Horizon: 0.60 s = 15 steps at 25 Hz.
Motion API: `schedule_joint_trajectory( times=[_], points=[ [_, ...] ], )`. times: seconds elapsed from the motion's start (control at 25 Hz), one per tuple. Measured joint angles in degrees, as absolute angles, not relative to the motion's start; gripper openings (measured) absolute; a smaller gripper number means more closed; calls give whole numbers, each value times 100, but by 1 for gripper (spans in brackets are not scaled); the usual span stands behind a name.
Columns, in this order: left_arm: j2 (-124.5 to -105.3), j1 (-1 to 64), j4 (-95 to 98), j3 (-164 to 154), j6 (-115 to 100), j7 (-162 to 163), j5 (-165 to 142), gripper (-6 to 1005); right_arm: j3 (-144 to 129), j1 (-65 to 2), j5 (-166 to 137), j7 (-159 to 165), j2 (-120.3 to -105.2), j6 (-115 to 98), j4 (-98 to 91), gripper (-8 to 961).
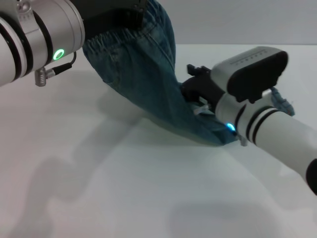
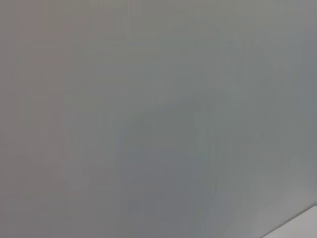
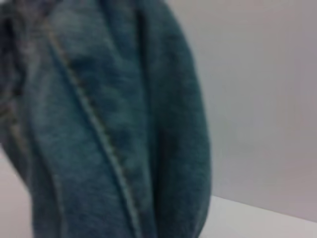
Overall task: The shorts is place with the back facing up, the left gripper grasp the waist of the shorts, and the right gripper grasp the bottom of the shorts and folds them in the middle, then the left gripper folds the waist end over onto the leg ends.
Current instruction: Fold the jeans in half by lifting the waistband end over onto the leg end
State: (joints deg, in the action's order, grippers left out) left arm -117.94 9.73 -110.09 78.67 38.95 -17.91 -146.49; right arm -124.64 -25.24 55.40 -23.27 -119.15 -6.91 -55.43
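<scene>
You've got the blue denim shorts (image 1: 143, 74) slung off the white table (image 1: 124, 188) between 2 arms, long axis from left gripper (image 1: 116, 17) at the ruffled waistband (image 1: 111, 38) down to right gripper (image 1: 198, 91) at the leg hems; jaw openings: left closed, right can't tell.

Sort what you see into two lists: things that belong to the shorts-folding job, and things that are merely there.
Part of the job:
the shorts, lifted off the table
the waist of the shorts
the left gripper, at the waist
the right gripper, at the lower end

Merely there:
the white table
</scene>
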Motion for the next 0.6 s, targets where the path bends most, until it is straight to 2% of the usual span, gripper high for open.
schedule_joint_trajectory(
  times=[0.36, 0.52, 0.6],
  points=[
    [-11786, 1002, -10984, 7834, 3811, -1807, -14651, 22, -13204, -3076, 6288, -2321, -11949, -746, -5290, 618],
    [-11786, 992, -10960, 7830, 3781, -1809, -14652, 22, -13207, -2927, 6296, -2328, -11943, -991, -5260, 618],
    [-11786, 987, -10940, 7833, 3778, -1812, -14652, 23, -13018, -2623, 6255, -2366, -11901, -1194, -5379, 618]
  ],
)
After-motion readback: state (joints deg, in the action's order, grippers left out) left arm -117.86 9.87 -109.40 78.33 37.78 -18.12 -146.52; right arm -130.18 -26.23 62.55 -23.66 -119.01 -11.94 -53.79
